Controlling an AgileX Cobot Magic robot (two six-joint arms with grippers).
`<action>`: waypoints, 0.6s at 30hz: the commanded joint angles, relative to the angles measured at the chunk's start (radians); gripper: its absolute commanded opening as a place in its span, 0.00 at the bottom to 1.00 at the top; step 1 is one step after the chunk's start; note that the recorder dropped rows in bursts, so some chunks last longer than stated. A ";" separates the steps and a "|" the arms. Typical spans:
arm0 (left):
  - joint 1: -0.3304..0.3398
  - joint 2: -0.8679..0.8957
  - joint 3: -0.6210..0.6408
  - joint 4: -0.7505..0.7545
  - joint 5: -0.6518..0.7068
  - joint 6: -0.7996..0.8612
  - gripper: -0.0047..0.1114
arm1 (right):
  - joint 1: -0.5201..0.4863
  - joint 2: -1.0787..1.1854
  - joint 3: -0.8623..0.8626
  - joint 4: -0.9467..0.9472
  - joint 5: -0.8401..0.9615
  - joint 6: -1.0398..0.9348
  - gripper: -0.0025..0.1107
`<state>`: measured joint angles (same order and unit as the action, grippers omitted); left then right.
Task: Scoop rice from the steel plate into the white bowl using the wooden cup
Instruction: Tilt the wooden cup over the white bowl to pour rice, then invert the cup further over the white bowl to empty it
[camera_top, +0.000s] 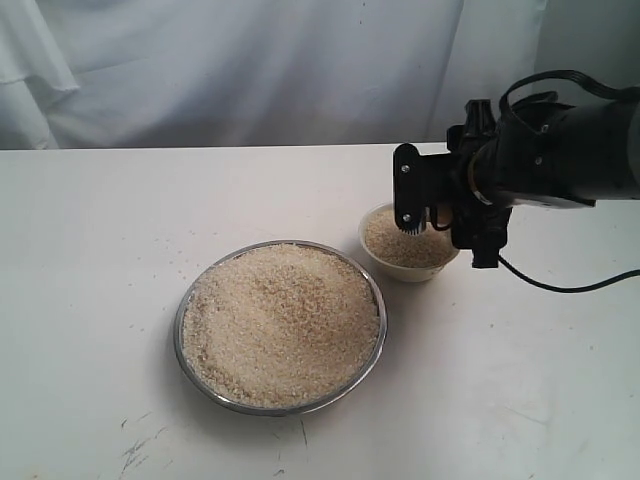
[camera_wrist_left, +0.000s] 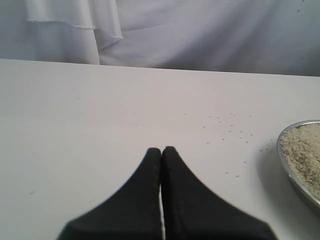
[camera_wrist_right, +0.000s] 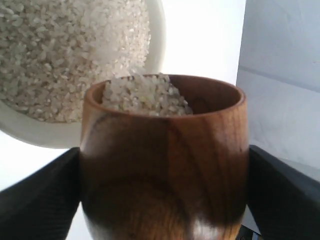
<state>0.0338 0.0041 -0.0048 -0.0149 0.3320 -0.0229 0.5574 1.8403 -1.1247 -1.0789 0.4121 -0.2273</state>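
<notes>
One cup (camera_wrist_right: 165, 160) (wooden); one bowl (camera_top: 404, 273)

A white table (camera_top: 90, 300) stands before a draped white cloth (camera_top: 200, 70).

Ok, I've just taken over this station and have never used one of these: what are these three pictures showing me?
It is a robot with two arms, each ending in a two-finger gripper. The wide picture comes from a camera off the arms; the other two sit on the wrists, looking along the fingers. On the white table stand a steel plate heaped with rice and a small white bowl, also holding rice. The right gripper grips the wooden cup, held above the bowl with rice at its mouth. The left gripper is shut and empty, well to the left of the plate.
</notes>
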 joint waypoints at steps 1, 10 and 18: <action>-0.003 -0.004 0.005 0.001 -0.013 -0.001 0.04 | 0.011 -0.003 0.000 -0.058 0.014 0.015 0.02; -0.003 -0.004 0.005 0.001 -0.013 -0.001 0.04 | 0.037 0.023 0.000 -0.114 0.030 0.015 0.02; -0.003 -0.004 0.005 0.001 -0.013 -0.001 0.04 | 0.041 0.023 0.000 -0.160 0.042 0.015 0.02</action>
<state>0.0338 0.0041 -0.0048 -0.0149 0.3320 -0.0229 0.5933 1.8688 -1.1247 -1.2057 0.4455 -0.2127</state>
